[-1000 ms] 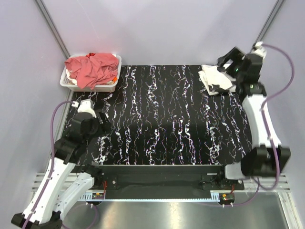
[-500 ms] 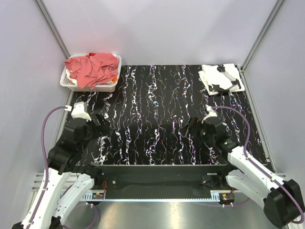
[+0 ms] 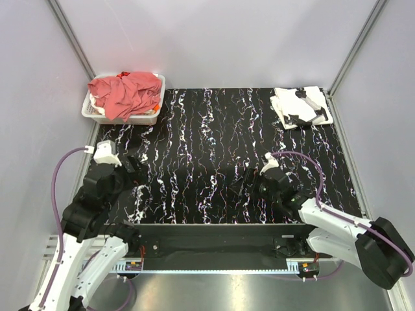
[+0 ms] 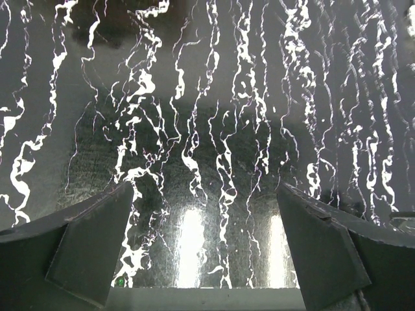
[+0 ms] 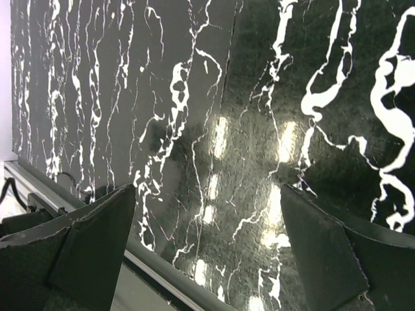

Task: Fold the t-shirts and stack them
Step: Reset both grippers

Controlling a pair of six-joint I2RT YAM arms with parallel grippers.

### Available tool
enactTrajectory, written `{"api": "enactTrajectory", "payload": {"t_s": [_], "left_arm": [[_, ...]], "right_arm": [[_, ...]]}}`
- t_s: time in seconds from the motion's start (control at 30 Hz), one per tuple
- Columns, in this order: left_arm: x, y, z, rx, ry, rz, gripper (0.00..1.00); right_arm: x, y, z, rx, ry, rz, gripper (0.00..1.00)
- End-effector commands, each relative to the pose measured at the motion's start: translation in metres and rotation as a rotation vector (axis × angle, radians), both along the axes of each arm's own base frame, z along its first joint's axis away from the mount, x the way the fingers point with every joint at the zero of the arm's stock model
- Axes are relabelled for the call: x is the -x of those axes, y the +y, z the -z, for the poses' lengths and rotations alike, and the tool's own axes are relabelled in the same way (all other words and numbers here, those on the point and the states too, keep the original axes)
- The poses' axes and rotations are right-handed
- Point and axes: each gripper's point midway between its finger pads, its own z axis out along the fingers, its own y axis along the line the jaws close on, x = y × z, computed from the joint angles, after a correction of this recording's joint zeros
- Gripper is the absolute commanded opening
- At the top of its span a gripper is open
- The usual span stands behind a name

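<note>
L arm [image 3: 83,217] bent low, lower left of top view; L gripper [image 3: 135,167] points right, jaws wide apart, nothing btwn. R arm [image 3: 332,220] lies low at lower right; R gripper [image 3: 248,185] points left, jaws wide, holding nothing.

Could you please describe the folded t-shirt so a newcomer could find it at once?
Go to the far right corner of the black marbled table. There lies the folded t-shirt, a flat white bundle with dark patches. Unlike the salmon-red t-shirts heaped in the white basket at the far left, it lies on the table itself.
</note>
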Motion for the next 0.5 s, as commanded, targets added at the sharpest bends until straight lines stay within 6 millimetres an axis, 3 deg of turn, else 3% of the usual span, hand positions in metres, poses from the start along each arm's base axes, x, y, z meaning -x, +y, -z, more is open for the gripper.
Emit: {"api": "enactTrajectory", "payload": {"t_s": [0.0,0.47], "left_arm": [[0.001,0.003,-0.019,0.031,-0.085,-0.016,0.99],[0.001,0.011,-0.016,0.024,-0.079,-0.068,0.99]], "right_arm": [[-0.011,0.009,-0.015,-0.057,-0.044,0.024,1.0],[0.003,0.003,-0.013,-0.136,-0.051,0.038,1.0]]}}
